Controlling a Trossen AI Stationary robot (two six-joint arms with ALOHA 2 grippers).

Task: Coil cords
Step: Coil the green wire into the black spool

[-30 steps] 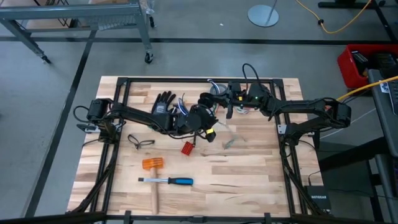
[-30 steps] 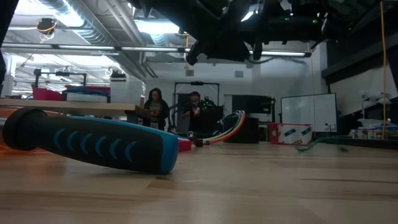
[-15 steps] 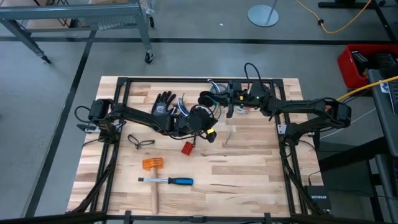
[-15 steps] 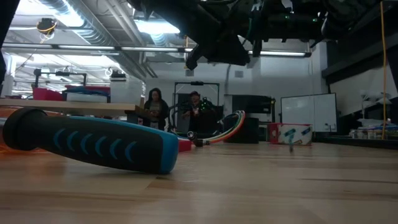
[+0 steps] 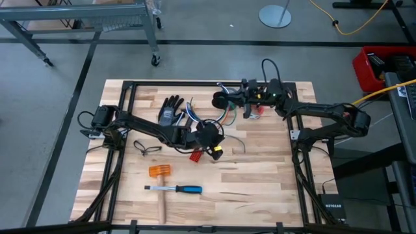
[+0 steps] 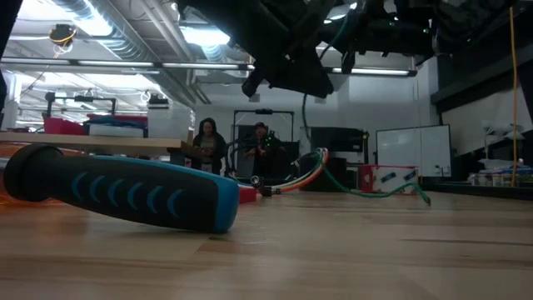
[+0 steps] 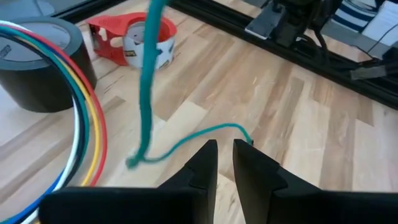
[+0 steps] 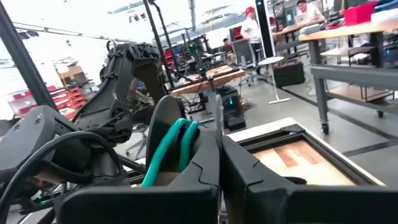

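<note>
A thin green cord (image 5: 235, 133) hangs from my right gripper (image 5: 249, 108), which is shut on the rim of the cord's black spool above the table's far middle. The cord's lower part (image 7: 186, 142) lies on the wood, its free end (image 6: 423, 198) resting there. My left gripper (image 7: 224, 154) hovers low by that end with a narrow gap between its fingers, empty. The bundle of blue, orange and white wires (image 7: 84, 134) loops on the table beside a grey tape roll (image 7: 38, 71). My right gripper pinches the rim of the black spool between its two fingers (image 8: 208, 163), and turns of green cord (image 8: 177, 144) are wound on the spool beside them. The cord (image 6: 306, 125) hangs slack below the fingers, with its lower part lying on the table.
A red tape dispenser (image 7: 127, 38) sits at the far side, a black glove (image 5: 170, 108) at the far left. Glasses (image 5: 148, 148), a small red piece (image 5: 196, 155), a hammer (image 5: 159, 173) and a blue-handled chisel (image 5: 182, 189) lie nearer. People stand in the room behind (image 6: 206, 143).
My right gripper has gone a little toward the table's right and far edge with the green cord. The cord swung loose and now hangs down with its end on the table. My left gripper has gone toward the near edge.
</note>
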